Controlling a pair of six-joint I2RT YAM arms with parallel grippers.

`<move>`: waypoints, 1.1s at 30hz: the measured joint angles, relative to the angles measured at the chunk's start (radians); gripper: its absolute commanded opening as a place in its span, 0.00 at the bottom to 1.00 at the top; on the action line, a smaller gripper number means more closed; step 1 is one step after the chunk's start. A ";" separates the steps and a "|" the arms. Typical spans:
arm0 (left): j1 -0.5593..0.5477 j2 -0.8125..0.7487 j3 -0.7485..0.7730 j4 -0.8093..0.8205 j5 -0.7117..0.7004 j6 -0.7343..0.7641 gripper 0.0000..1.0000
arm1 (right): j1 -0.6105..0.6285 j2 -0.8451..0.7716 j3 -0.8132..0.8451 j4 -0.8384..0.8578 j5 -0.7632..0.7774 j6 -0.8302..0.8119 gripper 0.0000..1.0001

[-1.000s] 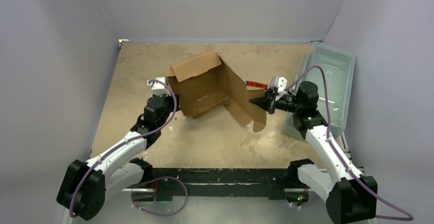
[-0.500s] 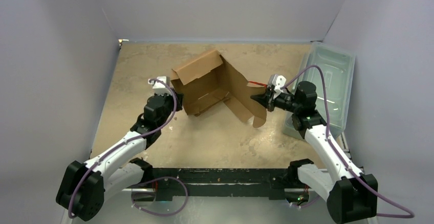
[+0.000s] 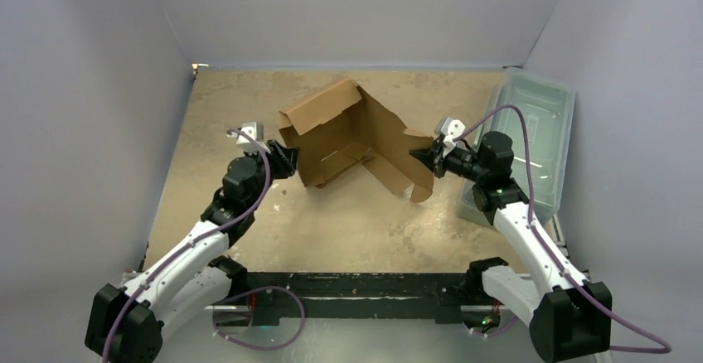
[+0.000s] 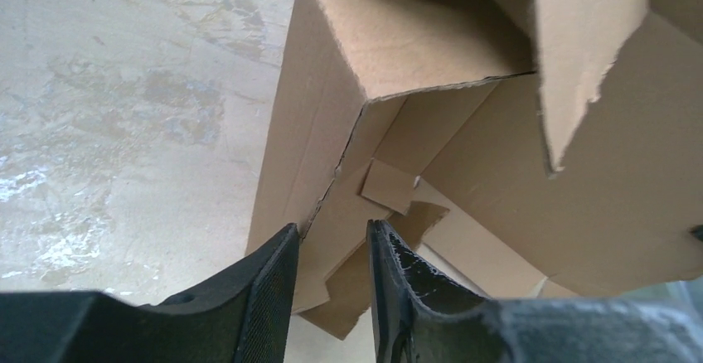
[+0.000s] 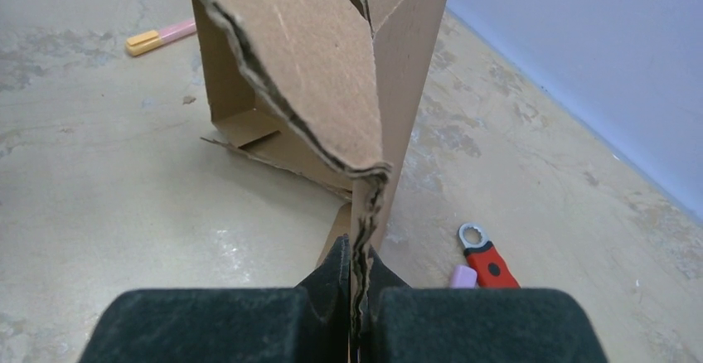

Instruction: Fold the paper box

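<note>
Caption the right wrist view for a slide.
Right gripper clamped on an upright flap of the paper box; wrench lying beyond.

Brown paper box (image 3: 348, 135) stands half-folded, flaps splayed upward.

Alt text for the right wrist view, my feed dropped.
The right gripper is shut on a ragged flap edge of the paper box, which rises half-folded ahead. A red-handled wrench lies on the table at right, a pink-and-yellow marker at upper left.
</note>
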 measured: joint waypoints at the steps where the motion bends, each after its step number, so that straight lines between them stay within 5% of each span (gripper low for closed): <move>1: 0.000 -0.014 0.001 -0.005 0.005 -0.005 0.38 | 0.000 0.000 0.000 0.000 0.002 0.000 0.00; 14: 0.000 -0.162 0.029 -0.163 0.072 -0.080 0.30 | 0.000 0.000 0.000 0.000 0.005 0.000 0.00; 24: 0.000 -0.332 0.127 -0.431 -0.071 -0.072 0.28 | 0.000 0.001 0.000 0.000 0.010 0.000 0.00; 33: 0.000 -0.237 0.126 -0.435 -0.108 -0.034 0.18 | 0.000 0.003 0.000 0.000 0.010 0.000 0.00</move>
